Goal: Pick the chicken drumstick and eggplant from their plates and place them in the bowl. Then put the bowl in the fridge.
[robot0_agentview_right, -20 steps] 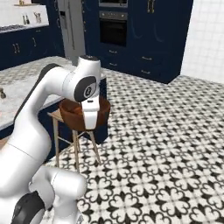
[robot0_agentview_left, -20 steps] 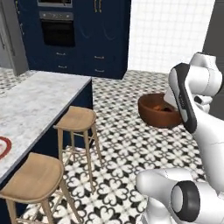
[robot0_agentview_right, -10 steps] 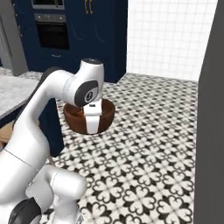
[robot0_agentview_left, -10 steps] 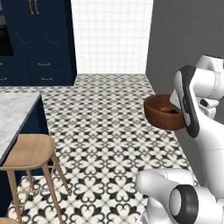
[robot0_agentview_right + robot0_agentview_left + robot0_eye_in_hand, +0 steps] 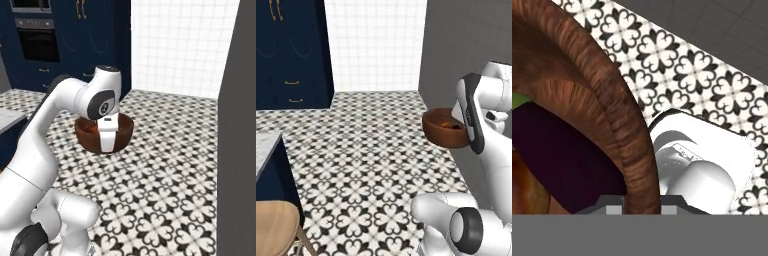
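Tool [image 5: 641, 207] clamped on thick grained rim of round reddish wooden bowl [image 5: 442, 131], glossy purple eggplant [image 5: 567, 160] inside

Large round bowl of reddish-brown grained wood [image 5: 612, 105], matt, smooth dark purple eggplant [image 5: 567, 160], glossy patterned black-and-white tiled floor [image 5: 371, 150], light wooden stool seat [image 5: 273, 227]

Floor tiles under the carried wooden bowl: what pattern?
White floor tiles with black floral motifs; clearest in the left base view.
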Motion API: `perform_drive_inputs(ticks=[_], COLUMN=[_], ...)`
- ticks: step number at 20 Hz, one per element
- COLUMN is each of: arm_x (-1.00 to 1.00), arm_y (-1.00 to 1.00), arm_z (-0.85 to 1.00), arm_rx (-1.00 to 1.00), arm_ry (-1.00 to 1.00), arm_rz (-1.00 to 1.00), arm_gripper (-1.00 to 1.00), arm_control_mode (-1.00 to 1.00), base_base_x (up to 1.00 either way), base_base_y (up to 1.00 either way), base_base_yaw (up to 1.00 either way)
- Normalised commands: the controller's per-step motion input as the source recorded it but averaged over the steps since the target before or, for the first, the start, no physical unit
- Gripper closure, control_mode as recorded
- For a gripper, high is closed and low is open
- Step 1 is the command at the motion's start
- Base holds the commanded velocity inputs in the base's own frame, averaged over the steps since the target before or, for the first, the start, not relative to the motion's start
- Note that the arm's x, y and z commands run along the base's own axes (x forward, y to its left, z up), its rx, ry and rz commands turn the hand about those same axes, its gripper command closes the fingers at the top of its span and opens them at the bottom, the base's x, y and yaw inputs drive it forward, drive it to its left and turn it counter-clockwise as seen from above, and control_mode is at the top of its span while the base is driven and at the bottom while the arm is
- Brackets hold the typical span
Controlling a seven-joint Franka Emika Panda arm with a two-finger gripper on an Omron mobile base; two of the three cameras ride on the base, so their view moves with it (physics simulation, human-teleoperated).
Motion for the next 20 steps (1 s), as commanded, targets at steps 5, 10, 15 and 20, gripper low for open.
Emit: perform_drive_inputs(ticks=[5,10,15,20], arm_x=[0.00,0.00,0.00,0.00], arm_y=[0.00,0.00,0.00,0.00], arm_z=[0.00,0.00,0.00,0.00], arm_rx=[0.00,0.00,0.00,0.00], arm_ry=[0.00,0.00,0.00,0.00], arm_rz=[0.00,0.00,0.00,0.00], arm_gripper=[1.00,1.00,1.00,1.00], arm_control_mode=[1.00,1.00,1.00,1.00], base_base_x=[1.00,1.00,1.00,1.00], base_base_y=[0.00,-0.03,-0.25,-0.32], base_base_yaw=[0.09,0.26,0.42,0.46])
